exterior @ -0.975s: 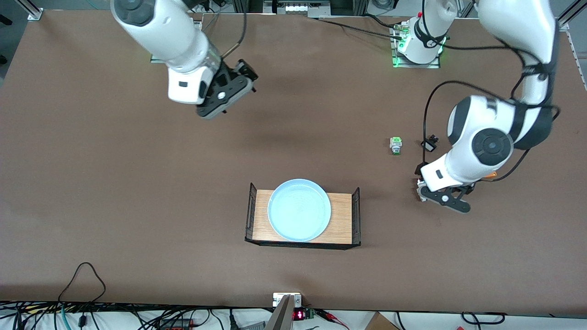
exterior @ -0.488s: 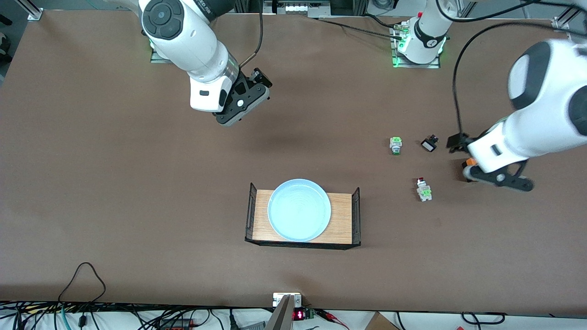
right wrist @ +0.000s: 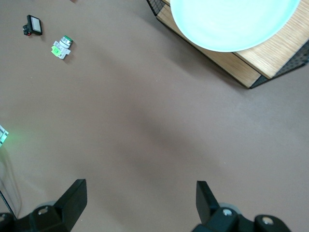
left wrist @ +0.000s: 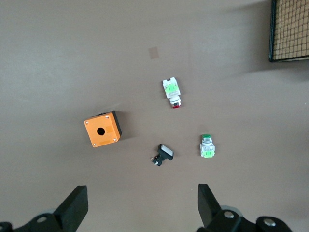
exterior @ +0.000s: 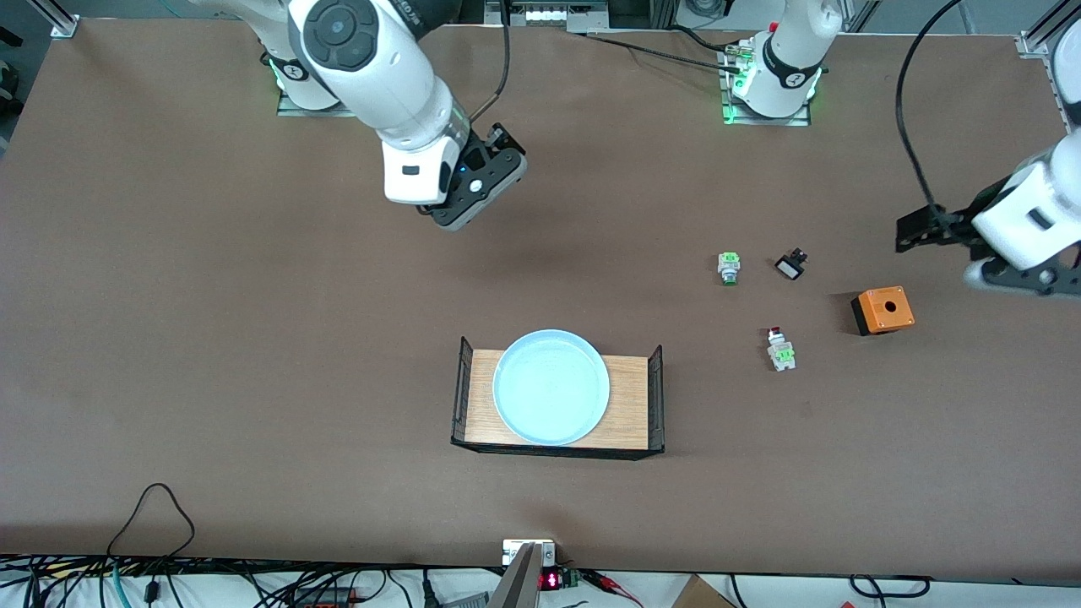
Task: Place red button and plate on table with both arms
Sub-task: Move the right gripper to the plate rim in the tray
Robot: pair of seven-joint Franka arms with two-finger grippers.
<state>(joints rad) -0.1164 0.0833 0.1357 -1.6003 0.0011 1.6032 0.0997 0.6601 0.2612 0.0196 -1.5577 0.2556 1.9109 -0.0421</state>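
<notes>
Your left pincer has pulled away, open and empty, uncovering the red button on the tabletop; your right pincer, open, has advanced.

Pale blue plate, orange box, brown table

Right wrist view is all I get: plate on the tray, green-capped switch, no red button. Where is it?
Observer: The red button lies on the table, nearer the front camera than the green-capped switch, beside an orange box.
Operator: Left gripper?
Observer: The left gripper hangs open and empty over the table by the orange box.
Operator: And mine from outside?
Observer: The right gripper, open, is over the table between its base and the tray.
</notes>
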